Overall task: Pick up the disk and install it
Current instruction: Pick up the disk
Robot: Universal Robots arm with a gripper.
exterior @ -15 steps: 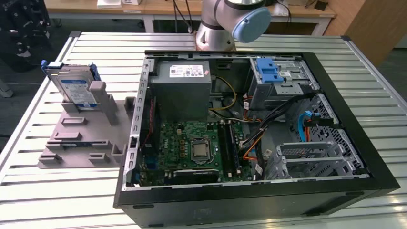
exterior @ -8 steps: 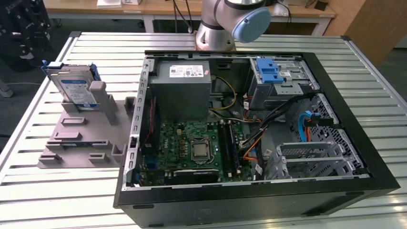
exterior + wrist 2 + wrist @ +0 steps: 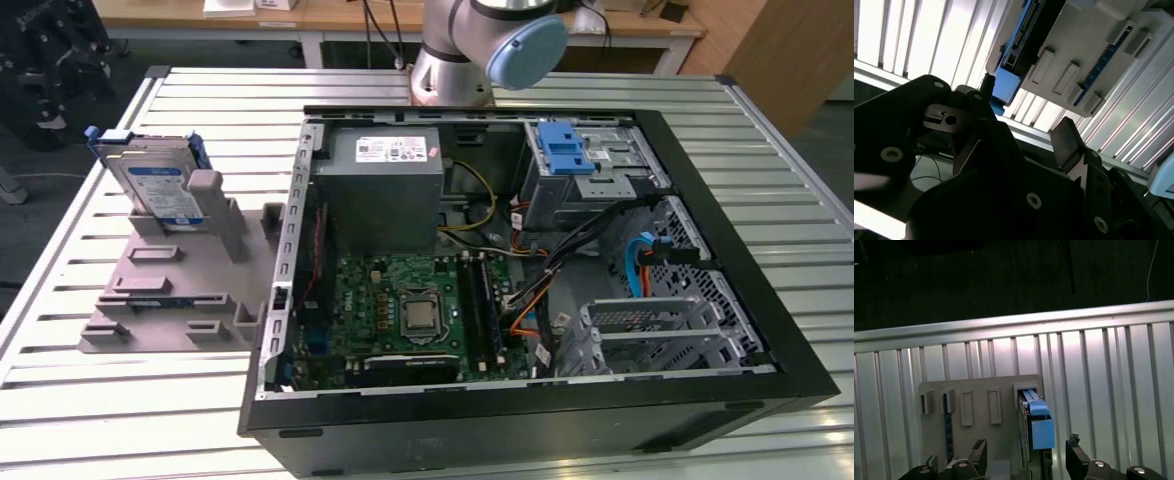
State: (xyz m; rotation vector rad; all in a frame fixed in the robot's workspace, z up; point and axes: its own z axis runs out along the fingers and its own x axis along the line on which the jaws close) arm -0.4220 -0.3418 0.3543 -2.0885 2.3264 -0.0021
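The disk [image 3: 158, 185] stands on edge in a grey plastic holder [image 3: 174, 290] on the table, at the exterior view's left, with its blue-and-white label facing out and blue rails along its edges. In the first wrist view my gripper [image 3: 1026, 460] hovers over the disk [image 3: 1036, 425], its two dark fingertips [image 3: 979, 454] spread wide to either side of the disk's blue rail, apart from it. The second wrist view shows the gripper [image 3: 1026, 105] from the side, with the disk's blue end [image 3: 1006, 85] and the holder [image 3: 1089, 50] beyond it. The gripper is open and holds nothing.
An open black computer case [image 3: 747, 300] lies on the slatted metal table [image 3: 80, 400], right of the holder. Inside are a grey power supply box [image 3: 380, 190], a motherboard [image 3: 414, 310], loose cables and a silver drive cage with a blue latch [image 3: 587, 160]. The arm's base [image 3: 467, 50] stands behind the case.
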